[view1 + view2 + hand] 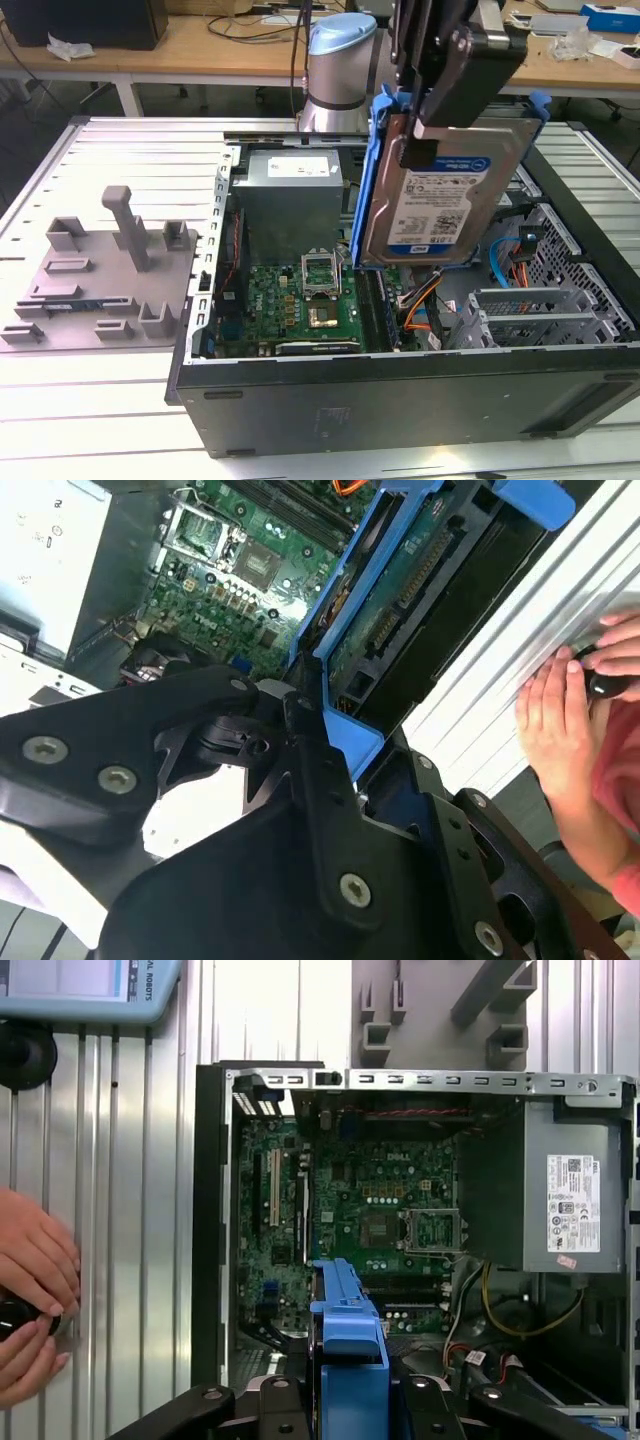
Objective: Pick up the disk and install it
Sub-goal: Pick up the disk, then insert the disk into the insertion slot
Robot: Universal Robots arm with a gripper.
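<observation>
The disk [440, 195], a silver-grey hard drive with a white-and-blue label in a bright blue carrier bracket, hangs upright in the air above the open computer case [400, 385]. My gripper [428, 128] is shut on its upper part, black fingers clamped across the drive's flat faces. In the first wrist view the blue carrier [347, 1345] points down toward the motherboard [370, 1210]. In the second wrist view the disk [400, 600] shows its circuit-board side in front of the black finger linkages.
A grey metal drive cage [530, 315] sits at the case's near corner on the exterior view's right. The power supply [290, 195] fills the far end. A grey fixture plate [100, 270] lies beside the case. A person's hands [30, 1300] rest on the ribbed table.
</observation>
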